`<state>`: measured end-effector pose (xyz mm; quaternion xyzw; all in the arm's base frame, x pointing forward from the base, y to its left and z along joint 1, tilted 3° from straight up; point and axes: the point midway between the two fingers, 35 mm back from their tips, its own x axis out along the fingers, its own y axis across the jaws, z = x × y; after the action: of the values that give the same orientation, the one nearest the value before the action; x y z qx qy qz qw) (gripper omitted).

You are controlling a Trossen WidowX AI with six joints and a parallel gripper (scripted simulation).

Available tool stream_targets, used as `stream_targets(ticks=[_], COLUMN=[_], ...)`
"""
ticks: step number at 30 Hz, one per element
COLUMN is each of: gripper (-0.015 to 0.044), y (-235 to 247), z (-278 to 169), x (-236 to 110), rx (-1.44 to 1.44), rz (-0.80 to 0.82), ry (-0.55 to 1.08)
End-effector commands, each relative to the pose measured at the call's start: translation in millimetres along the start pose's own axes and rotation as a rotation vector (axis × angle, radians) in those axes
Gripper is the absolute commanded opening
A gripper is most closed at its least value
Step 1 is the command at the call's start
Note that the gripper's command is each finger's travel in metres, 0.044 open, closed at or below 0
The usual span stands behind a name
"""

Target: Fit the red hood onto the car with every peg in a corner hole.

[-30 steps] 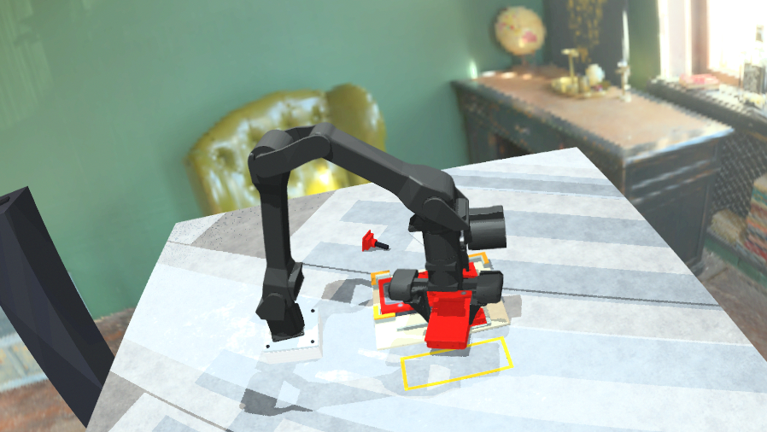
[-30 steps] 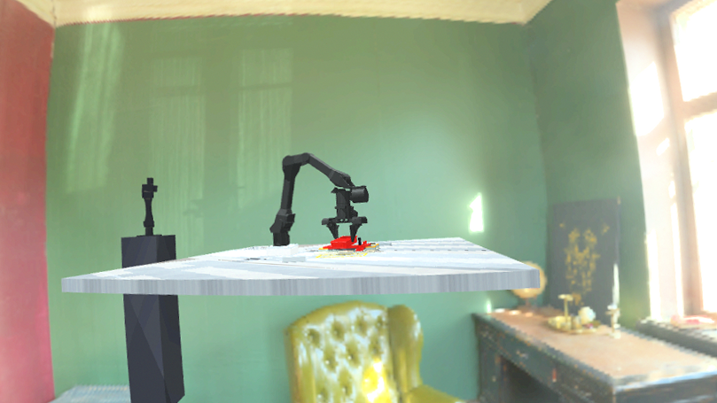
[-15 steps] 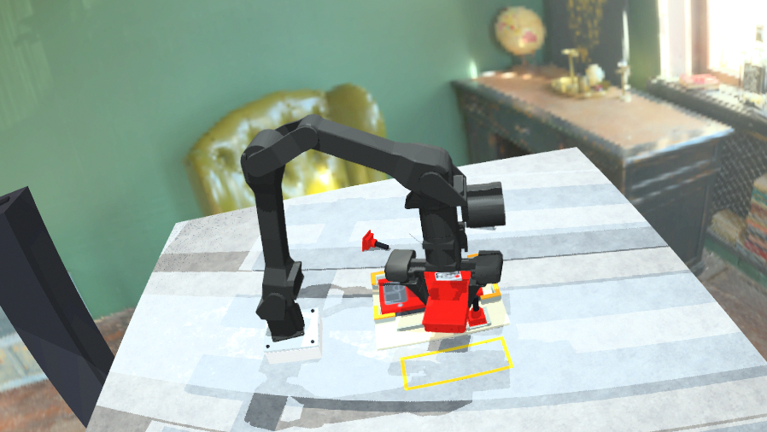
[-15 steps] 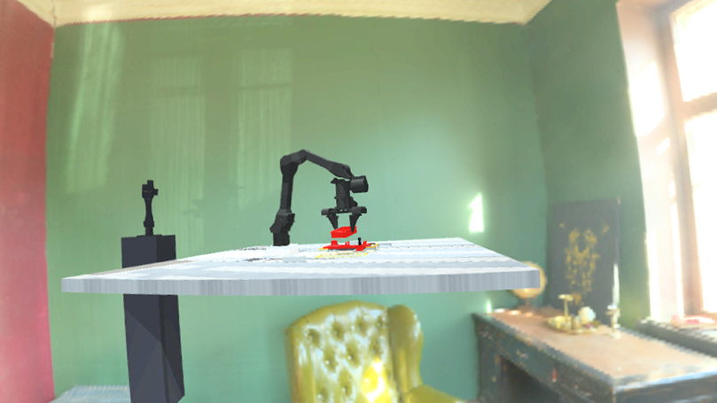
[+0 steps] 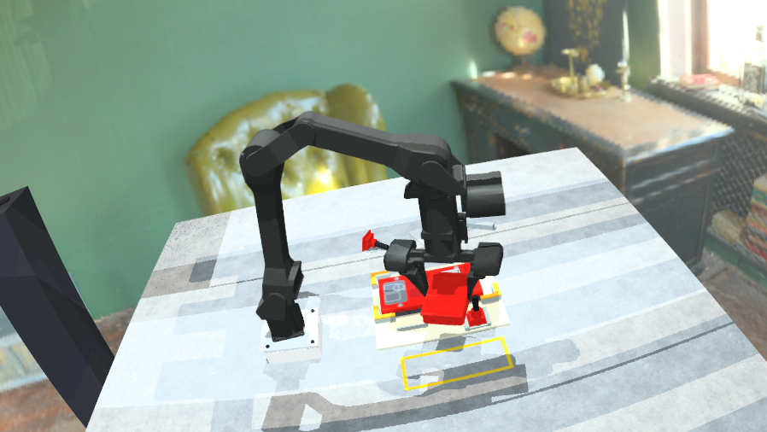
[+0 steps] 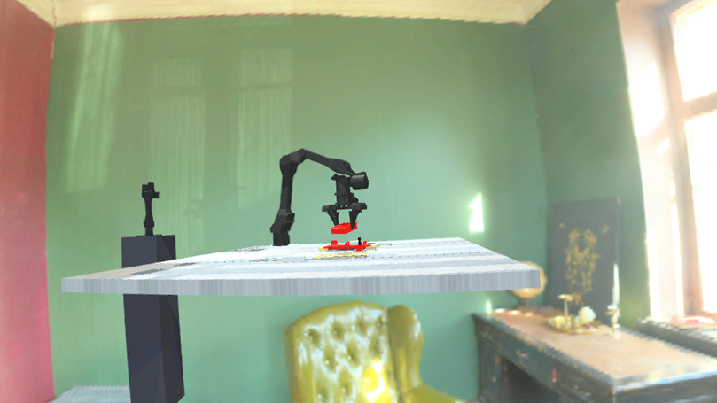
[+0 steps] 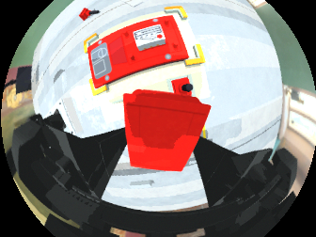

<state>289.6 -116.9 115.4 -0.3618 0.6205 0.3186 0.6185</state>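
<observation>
Hood [image 5: 444, 303] held aloft in clamped jaws | hangs above chassis [image 5: 397, 294] | jig [image 5: 496, 290] on bench [image 5: 590, 300]

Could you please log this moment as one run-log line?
phase: carry | jaws: shut on hood | hood: airborne above chassis | pegs: not engaged

The matte black gripper [image 5: 444, 278] clamps a plain bright red hood shell [image 5: 444, 299]. Below it sits a red car chassis [image 5: 394, 294] with a grey engine block [image 5: 395, 293], in a cream jig [image 5: 499, 320] with yellow corner brackets. The desk [image 5: 590, 300] is striped pale grey, white and darker grey, with a yellow rectangular outline [image 5: 456, 364] nearer the camera.
</observation>
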Motion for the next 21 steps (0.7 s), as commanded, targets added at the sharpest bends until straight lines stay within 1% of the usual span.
stream_targets(ticks=[1,21], gripper=[0.0,0.0], y=[-0.6,1.8], z=[8.0,47.8], x=[0.0,-2.0], rx=[0.049,0.377], rz=[0.01,0.057], ry=[-0.001,0.013])
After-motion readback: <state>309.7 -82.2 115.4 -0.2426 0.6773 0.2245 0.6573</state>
